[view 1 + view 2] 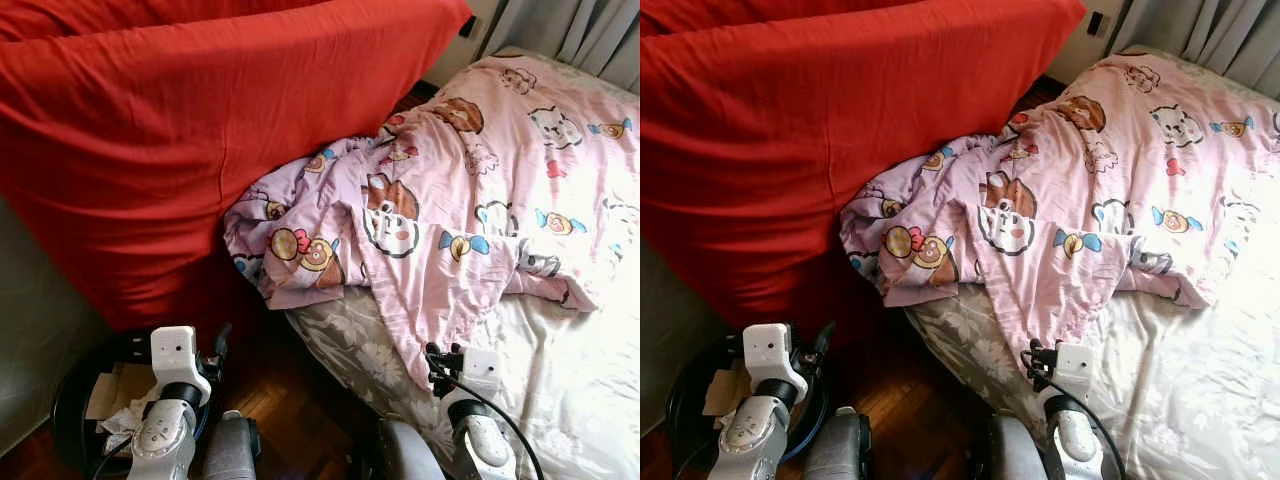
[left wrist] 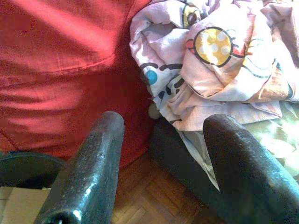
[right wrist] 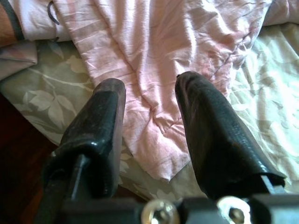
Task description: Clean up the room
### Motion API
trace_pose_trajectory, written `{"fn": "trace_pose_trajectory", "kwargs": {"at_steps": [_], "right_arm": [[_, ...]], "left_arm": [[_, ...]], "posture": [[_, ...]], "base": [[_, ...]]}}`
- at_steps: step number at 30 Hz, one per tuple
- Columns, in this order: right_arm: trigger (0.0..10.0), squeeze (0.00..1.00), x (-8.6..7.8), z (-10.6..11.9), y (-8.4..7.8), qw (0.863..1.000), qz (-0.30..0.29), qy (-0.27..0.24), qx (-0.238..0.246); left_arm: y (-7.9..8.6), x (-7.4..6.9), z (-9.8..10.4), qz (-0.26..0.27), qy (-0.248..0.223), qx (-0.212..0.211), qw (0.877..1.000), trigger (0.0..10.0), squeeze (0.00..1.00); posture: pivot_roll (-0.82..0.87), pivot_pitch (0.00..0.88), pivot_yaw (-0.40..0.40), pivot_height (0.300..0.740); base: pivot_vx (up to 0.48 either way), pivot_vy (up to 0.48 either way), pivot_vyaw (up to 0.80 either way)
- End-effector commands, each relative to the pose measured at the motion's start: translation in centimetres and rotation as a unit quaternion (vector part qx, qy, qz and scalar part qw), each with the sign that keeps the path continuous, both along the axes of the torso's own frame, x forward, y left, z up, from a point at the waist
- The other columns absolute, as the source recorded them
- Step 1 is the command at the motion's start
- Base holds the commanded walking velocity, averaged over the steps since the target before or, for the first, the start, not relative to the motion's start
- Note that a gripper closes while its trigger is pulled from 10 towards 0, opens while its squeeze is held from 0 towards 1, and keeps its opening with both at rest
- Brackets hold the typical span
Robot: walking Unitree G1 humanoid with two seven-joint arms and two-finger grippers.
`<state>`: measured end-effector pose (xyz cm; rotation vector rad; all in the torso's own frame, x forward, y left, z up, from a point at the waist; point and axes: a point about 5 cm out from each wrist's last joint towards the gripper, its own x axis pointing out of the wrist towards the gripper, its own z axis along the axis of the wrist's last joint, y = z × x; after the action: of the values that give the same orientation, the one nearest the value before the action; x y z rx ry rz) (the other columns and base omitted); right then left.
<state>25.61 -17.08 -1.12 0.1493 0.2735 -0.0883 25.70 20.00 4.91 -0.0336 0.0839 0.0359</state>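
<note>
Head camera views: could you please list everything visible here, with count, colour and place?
Quilt: one, pink with cartoon prints, crumpled across the bed, a corner lying on the bed sheet.
Bed sheet: one, pale grey-green floral, under the quilt.
Red cover: one, draped over something bulky beside the bed.
Curtain: one, grey, behind the bed.
Bin: one, black, on the wooden floor, holding cardboard and paper.
Left gripper: jaws open, near the quilt's bunched edge.
Right gripper: jaws open, over the quilt's corner.

Head stereo downward – wrists close on quilt (image 1: 470,190)
</note>
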Motion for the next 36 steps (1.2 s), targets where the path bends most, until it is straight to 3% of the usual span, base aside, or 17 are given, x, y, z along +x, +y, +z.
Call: {"fn": "trace_pose_trajectory", "kwargs": {"at_steps": [1,18,36], "right_arm": [[10.0,0.0,-0.57,-0.56,-0.28,1.0,-0.001,0.016,-0.005],[10.0,0.0,-0.6,-0.49,0.12,1.0,0.002,0.008,-0.003],[10.0,0.0,-0.41,-0.32,0.48,1.0,0.012,0.002,0.006]], "left_arm": [[-0.17,-0.45,-0.35,-0.002,0.01,-0.001,1.0,10.0,0.0],[-0.51,-0.35,-0.34,-0.013,0.01,0.002,1.0,10.0,0.0],[-0.47,-0.29,-0.35,-0.015,0.018,0.004,1.0,10.0,0.0]], "posture": [[0.08,0.196,-0.067,0.629],[0.08,0.169,-0.064,0.629],[0.09,0.207,-0.064,0.629]], "base": [[0.0,0.0,0.0],[0.0,0.0,0.0],[0.0,0.0,0.0]]}}
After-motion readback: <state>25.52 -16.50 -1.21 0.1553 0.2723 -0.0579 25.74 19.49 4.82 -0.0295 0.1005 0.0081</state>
